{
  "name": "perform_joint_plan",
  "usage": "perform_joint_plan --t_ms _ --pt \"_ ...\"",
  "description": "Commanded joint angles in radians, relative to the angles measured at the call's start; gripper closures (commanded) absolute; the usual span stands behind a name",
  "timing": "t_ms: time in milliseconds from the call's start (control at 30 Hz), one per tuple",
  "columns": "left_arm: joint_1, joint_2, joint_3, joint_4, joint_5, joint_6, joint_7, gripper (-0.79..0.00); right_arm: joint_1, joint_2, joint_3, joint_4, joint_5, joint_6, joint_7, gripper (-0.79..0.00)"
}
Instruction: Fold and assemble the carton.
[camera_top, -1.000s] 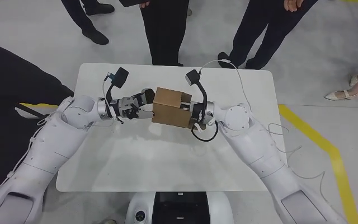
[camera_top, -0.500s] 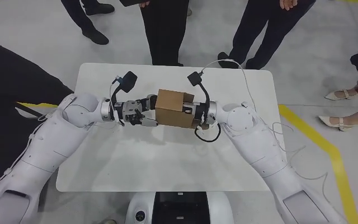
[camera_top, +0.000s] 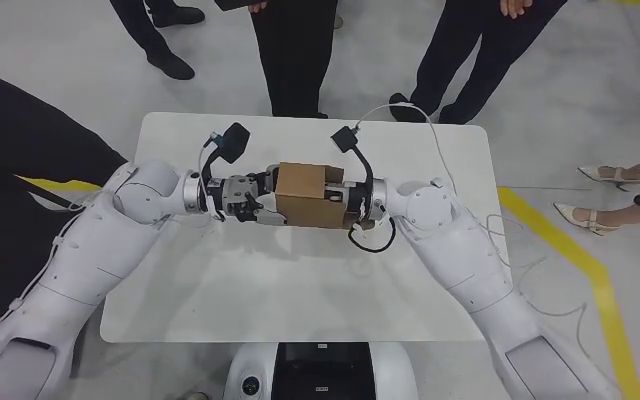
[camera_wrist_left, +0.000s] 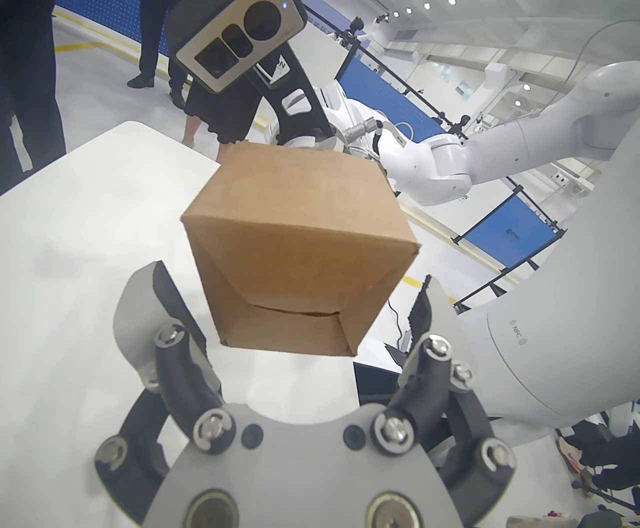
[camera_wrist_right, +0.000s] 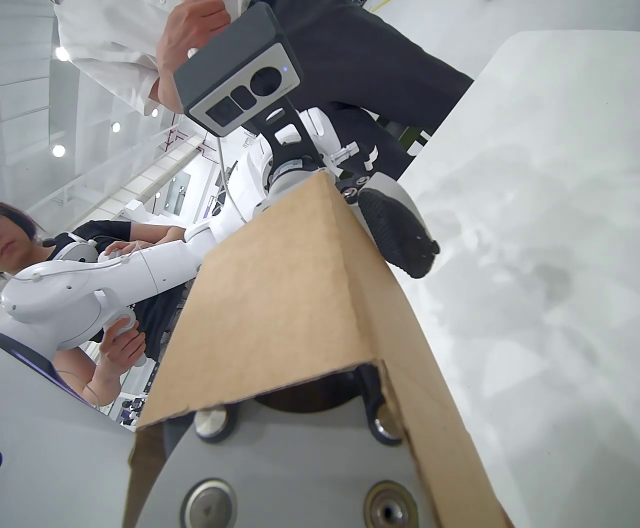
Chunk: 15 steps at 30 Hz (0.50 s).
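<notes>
The left claw (camera_wrist_left: 287, 284) is wide open. Its two fingers (camera_wrist_left: 165, 310) stand on either side of the near end of the carton (camera_wrist_left: 300, 240), and in the left wrist view I see a gap between each finger and the cardboard, so it does not have hold of anything. In the right wrist view, one dark pad of this claw lies just beside a side wall of the carton.

The right claw (camera_top: 343, 201) is at the opposite end of the carton, and the cardboard covers it. I cannot tell whether it is closed on the carton or not.

The carton is a brown box with its length running between the two claws. It is over the far half of the white table (camera_top: 300, 290), near the middle. The end that faces the left claw has its flaps folded in, with a thin seam across. At the other end, one flap stands out. A black cable (camera_top: 372, 238) hangs in a loop under the right wrist.
</notes>
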Motion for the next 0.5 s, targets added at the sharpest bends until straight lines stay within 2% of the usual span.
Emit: perform_joint_plan --t_ms 0,133,200,367,467 --pt "0.001 -0.004 -0.003 0.0 0.001 0.0 0.002 -0.785 0.004 -0.001 -0.003 0.002 0.003 0.001 0.002 0.0" --pt "0.0 -0.012 -0.005 0.0 0.005 0.0 0.0 -0.785 0.011 -0.004 -0.009 0.007 0.009 -0.001 0.002 0.0" --pt "0.0 -0.016 -0.005 0.001 0.006 0.0 -0.001 -0.597 0.015 -0.005 -0.013 0.012 0.01 0.001 0.003 0.0" --pt "-0.002 -0.022 -0.007 0.005 0.01 0.0 -0.001 -0.517 0.023 -0.007 -0.016 0.023 0.015 0.0 0.003 0.0" --pt "-0.002 -0.025 -0.009 0.011 0.007 0.0 -0.001 -0.413 0.028 -0.008 -0.016 0.028 0.016 0.002 0.003 0.0"
